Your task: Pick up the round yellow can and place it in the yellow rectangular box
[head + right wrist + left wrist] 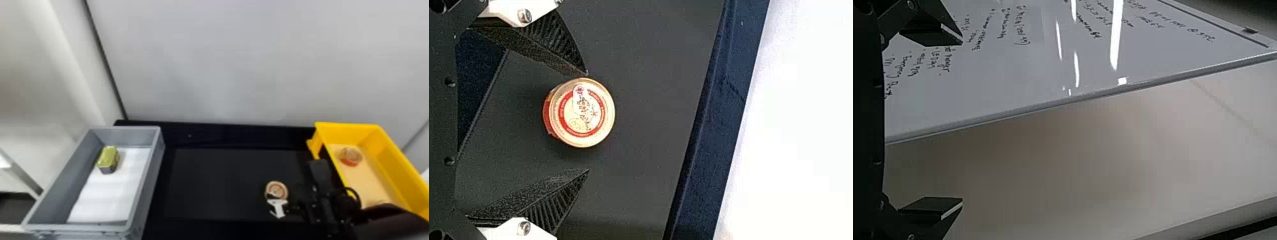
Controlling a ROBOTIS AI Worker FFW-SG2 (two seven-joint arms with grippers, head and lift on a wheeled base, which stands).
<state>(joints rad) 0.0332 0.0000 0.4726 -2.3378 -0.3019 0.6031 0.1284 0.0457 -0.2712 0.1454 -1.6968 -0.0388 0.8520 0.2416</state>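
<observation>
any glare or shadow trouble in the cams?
Left wrist view: bright glare streaks on the whiteboard. Right wrist view: soft shadow by the round can, near-white washout past the black table. Head view: dark right arm merges into the table.

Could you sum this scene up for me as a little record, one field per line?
Round can: on the black table
Right gripper: fingers open, one to each side of the round can
Left gripper: open, empty
Yellow box: robot's right, second can inside
Gray box: robot's left, yellow-green tin inside
</observation>
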